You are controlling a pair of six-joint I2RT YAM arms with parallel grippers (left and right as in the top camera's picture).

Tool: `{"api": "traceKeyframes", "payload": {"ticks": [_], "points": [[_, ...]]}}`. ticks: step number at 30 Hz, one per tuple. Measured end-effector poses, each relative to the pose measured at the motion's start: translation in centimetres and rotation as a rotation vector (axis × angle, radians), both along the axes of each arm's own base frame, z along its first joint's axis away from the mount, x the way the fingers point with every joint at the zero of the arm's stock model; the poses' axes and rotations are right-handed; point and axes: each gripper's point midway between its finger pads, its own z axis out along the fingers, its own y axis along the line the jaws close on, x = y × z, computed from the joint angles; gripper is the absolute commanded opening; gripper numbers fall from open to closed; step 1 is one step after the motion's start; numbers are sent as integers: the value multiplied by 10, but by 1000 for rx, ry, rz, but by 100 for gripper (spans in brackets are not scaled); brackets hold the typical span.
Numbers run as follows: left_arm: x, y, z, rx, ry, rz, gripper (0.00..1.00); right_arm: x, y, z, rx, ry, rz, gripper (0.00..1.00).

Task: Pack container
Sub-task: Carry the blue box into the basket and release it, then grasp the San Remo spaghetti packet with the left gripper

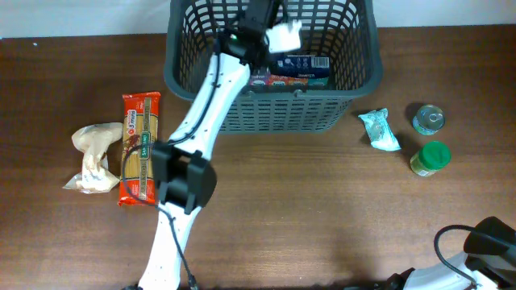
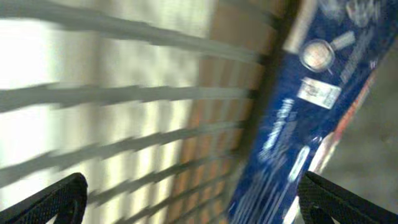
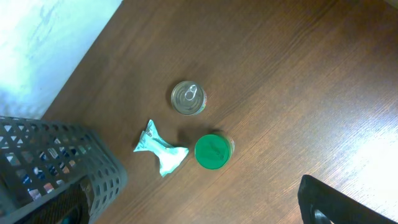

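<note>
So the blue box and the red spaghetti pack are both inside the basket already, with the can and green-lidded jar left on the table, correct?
Not quite: the overhead view shows the red spaghetti pack lying on the table outside the basket, beside a beige bag. The blue box is inside the basket, and the can and green-lidded jar are on the table.
</note>
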Motion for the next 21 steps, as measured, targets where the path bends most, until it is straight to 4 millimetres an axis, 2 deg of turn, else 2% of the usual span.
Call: {"api": "traceKeyframes", "payload": {"ticks": [3,4,5,7,8,10,11,13,14,16,18,21], "points": [[-12,18,70,-118,-88,74,99,0,0,0,1,0,0,99],[-21,32,104,-164,-125,108,99,0,0,0,0,0,0,99],[-30,44,124,-191,-143,133,99,0,0,0,0,0,0,99],[-57,82,175,-249,-185,203,99,0,0,0,1,0,0,99],[-73,103,194,-274,-195,245,99,0,0,0,1,0,-1,99],[-106,149,222,-322,-200,351,99,0,0,0,0,0,-1,99],[-121,172,229,-343,-192,412,99,0,0,0,0,0,0,99],[-148,215,231,-380,-154,550,99,0,0,0,1,0,0,99],[-162,243,224,-406,-117,653,99,0,0,0,0,0,-1,98],[-173,271,207,-441,-52,777,99,0,0,0,0,0,0,99],[-179,293,176,-477,61,884,99,0,0,0,0,0,0,98],[-180,314,107,-531,293,1021,99,0,0,0,1,0,0,99]]}}
